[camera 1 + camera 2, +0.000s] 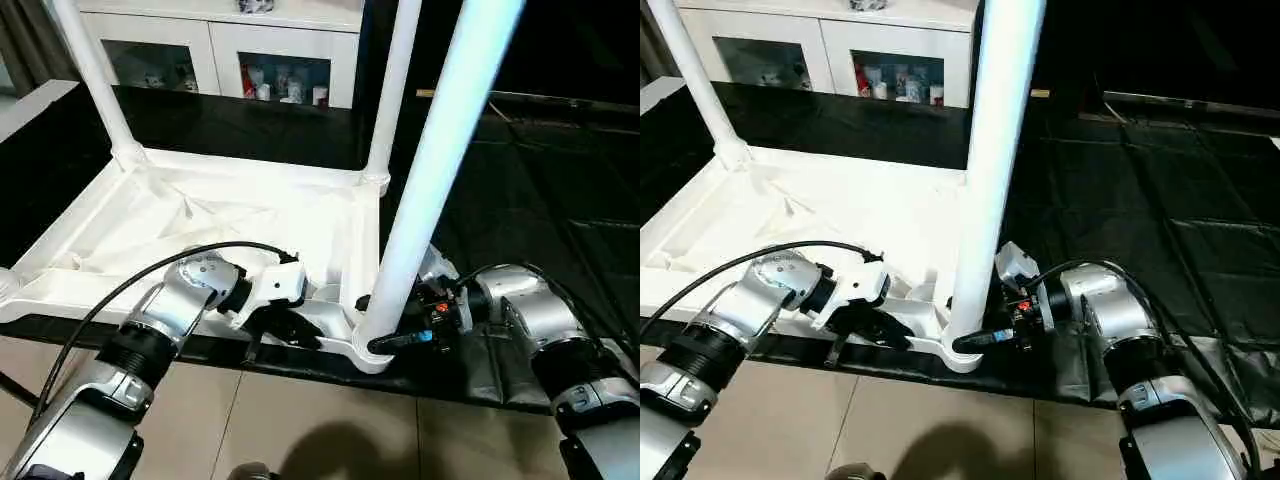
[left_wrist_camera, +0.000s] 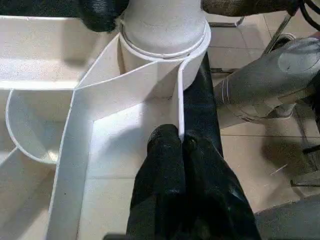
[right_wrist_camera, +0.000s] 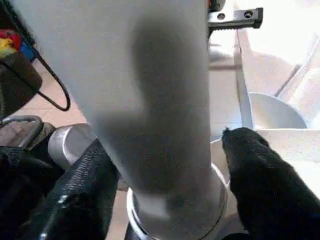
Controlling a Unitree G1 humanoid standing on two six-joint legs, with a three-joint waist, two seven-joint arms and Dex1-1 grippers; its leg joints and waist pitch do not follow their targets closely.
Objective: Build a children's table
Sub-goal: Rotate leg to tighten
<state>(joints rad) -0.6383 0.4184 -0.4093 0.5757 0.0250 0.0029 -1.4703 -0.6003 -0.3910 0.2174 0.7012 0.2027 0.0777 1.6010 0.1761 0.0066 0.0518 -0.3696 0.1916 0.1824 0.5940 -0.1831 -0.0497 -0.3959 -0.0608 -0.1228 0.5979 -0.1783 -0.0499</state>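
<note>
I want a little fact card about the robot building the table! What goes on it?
table top: white, lying upside down on a black sheet
legs standing up: three, in corner sockets
nearest leg: stands in the near corner socket
left hand: shut, pinching the thin near rim of the top
right hand: fingers either side of the nearest leg, low down by the socket
behind: white cabinet with glass doors

this is looking like a room in a home: a white cabinet [image 1: 220,45] with glass doors is holding little things, and tan floor tiles [image 1: 330,430] are showing.
</note>
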